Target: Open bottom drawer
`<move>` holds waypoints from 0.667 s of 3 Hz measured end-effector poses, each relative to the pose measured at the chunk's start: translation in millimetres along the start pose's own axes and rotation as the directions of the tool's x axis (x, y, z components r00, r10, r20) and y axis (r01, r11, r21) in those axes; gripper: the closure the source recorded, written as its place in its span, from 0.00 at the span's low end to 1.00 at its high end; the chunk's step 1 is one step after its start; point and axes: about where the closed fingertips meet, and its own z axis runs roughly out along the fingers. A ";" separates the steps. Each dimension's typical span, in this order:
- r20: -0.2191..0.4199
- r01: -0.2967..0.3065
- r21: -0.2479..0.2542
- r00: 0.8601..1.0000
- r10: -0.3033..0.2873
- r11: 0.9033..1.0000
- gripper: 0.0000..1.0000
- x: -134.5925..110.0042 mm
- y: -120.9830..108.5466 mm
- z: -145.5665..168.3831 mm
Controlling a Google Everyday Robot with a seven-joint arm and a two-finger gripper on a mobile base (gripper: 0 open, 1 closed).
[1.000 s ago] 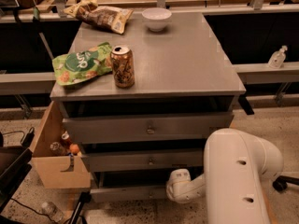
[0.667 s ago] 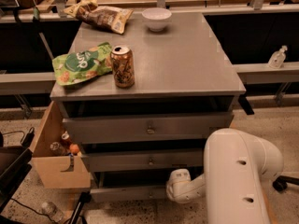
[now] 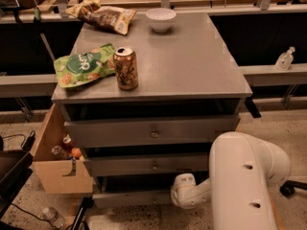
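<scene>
The pincer (image 3: 178, 191) sits low at the front of the bench (image 3: 192, 56), at the right end of the bottom drawer (image 3: 129, 199). It is carried by the white arm (image 3: 242, 176), which reaches in from the lower right. Whether the pincer is spread or closed cannot be told, and contact with the drawer cannot be confirmed.

The low, downward-pointing pincer suits a pull straight outward along the drawer's travel. The bottom drawer is the lowest and slimmest grey front, under the middle drawer (image 3: 144, 166) and the top drawer (image 3: 144, 131). It appears open, and its knob is not clearly visible.

On the bench stand a can (image 3: 125, 68) and a bowl (image 3: 160, 19), with a green bag (image 3: 79, 71) and a brown bag (image 3: 103, 16). A smooth pull is advisable so that the can does not tip. A box (image 3: 55, 164) stands at the bench's left side, apart from the drawer's path.
</scene>
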 end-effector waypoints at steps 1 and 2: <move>0.000 0.000 0.000 1.000 0.000 1.000 1.00 0.0 0.0 -0.2; 0.000 0.000 0.000 1.000 0.000 1.000 0.83 0.0 0.0 -0.2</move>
